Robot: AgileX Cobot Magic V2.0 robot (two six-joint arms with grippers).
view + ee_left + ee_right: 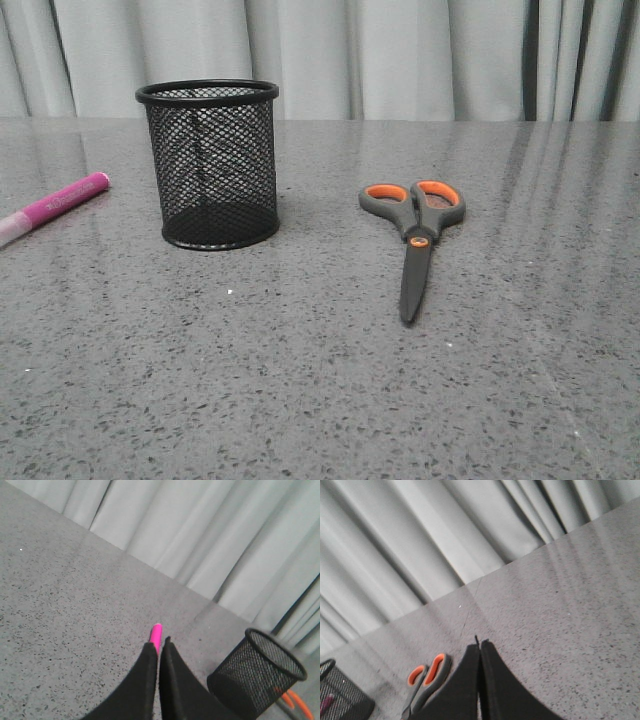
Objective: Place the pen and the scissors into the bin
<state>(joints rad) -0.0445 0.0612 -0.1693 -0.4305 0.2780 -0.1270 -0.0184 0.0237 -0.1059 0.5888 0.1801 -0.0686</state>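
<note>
The pink pen (60, 205) lies flat on the grey table at the far left, left of the bin (208, 165), which stands upright and empty. The scissors (413, 235) lie closed to the bin's right, handles toward the back. Neither gripper shows in the front view. In the left wrist view my left gripper (159, 642) is shut and empty above the table. The pen's end (157, 635) shows just past its fingertips, and the bin (260, 675) stands to one side. My right gripper (480, 642) is shut and empty, with the scissors' handles (427, 672) beside it.
A grey speckled table (320, 400) carries everything. A pale grey curtain (400, 50) hangs along its back edge. The bin's edge (340, 702) shows in a corner of the right wrist view.
</note>
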